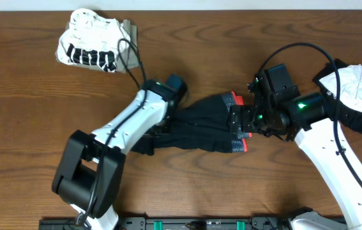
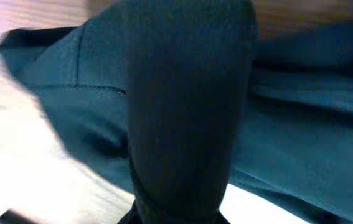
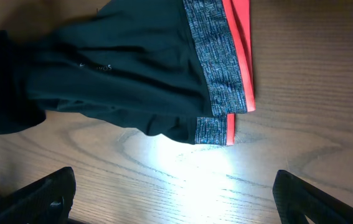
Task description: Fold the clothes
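Overhead looks straight down on table (image 1: 15, 128); both wrist views close above black trousers (image 3: 120, 74), shared with overhead.

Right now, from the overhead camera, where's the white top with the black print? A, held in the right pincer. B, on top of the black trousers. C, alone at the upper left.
C: the white black-printed top lies alone at the upper left, apart from the black trousers in the middle.
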